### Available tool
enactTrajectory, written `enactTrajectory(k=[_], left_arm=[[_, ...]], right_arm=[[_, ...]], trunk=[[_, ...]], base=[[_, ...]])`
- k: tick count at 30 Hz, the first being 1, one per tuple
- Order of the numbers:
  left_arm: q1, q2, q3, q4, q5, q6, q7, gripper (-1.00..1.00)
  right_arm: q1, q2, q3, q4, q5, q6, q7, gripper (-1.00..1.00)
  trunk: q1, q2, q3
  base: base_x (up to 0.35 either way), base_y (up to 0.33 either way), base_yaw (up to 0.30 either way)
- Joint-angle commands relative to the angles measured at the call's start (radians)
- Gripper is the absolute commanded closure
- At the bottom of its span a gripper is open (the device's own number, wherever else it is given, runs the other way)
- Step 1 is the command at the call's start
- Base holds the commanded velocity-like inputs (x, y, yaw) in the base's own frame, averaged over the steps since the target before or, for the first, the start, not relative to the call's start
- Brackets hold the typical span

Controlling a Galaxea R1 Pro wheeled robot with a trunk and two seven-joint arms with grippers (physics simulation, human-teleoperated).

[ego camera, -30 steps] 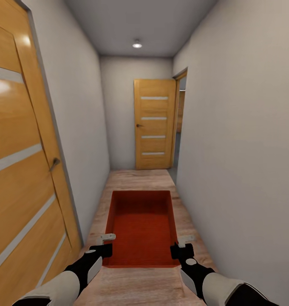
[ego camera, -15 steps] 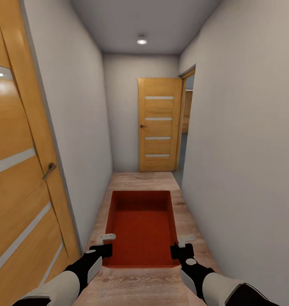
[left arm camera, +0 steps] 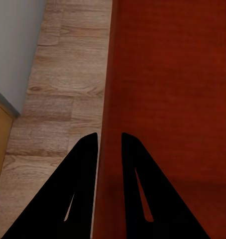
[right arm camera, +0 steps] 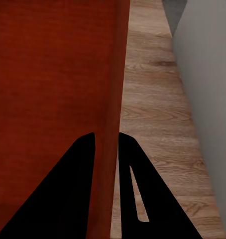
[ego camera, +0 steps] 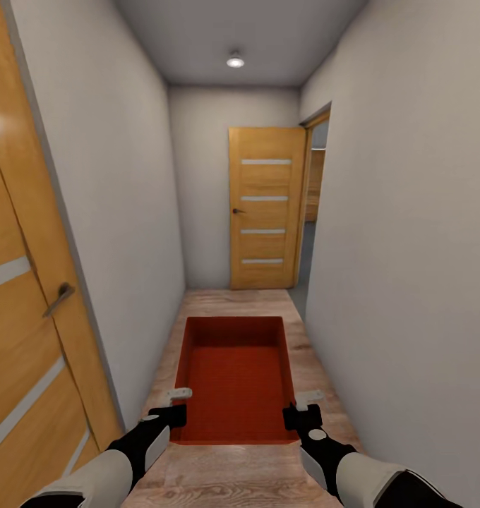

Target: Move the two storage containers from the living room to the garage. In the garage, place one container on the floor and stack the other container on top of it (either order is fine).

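- Left gripper [ego camera: 178, 403] pinches the storage container's [ego camera: 234, 374] left wall; right gripper [ego camera: 301, 407] pinches its right wall.
- Bin hangs between both, above wood plank floor [ego camera: 233, 300].
- Narrow hallway: grey walls [ego camera: 402, 233], wooden door [ego camera: 265, 208] ahead, another door [ego camera: 21, 296] beside the left gripper.

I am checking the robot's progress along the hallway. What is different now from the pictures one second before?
The camera has moved forward down the hallway: the left door has slid toward the picture's left edge and the far door looks slightly larger. Nothing was released. The container stays in the same place between both grippers, left and right, each clamped on a side wall.
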Motion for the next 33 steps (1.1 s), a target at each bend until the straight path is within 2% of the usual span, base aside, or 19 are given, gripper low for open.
enactTrajectory(k=[1,20,33], left_arm=[[0.000,-0.001,0.012,-0.004,-0.010,-0.068,0.010,1.00],[0.000,0.001,0.012,-0.004,-0.010,-0.068,0.008,1.00],[0.000,0.001,0.012,-0.004,-0.010,-0.068,0.008,1.00]], right_arm=[[-0.001,0.002,-0.031,0.000,0.007,0.003,0.007,1.00],[-0.001,0.002,-0.031,0.000,0.007,0.003,0.007,1.00],[-0.001,0.002,-0.031,0.000,0.008,0.003,0.007,1.00]], trunk=[[0.001,-0.001,-0.001],[0.001,-0.001,-0.001],[0.001,-0.001,-0.001]], base=[[0.322,0.000,0.000],[0.322,0.000,0.000],[0.322,0.000,0.069]])
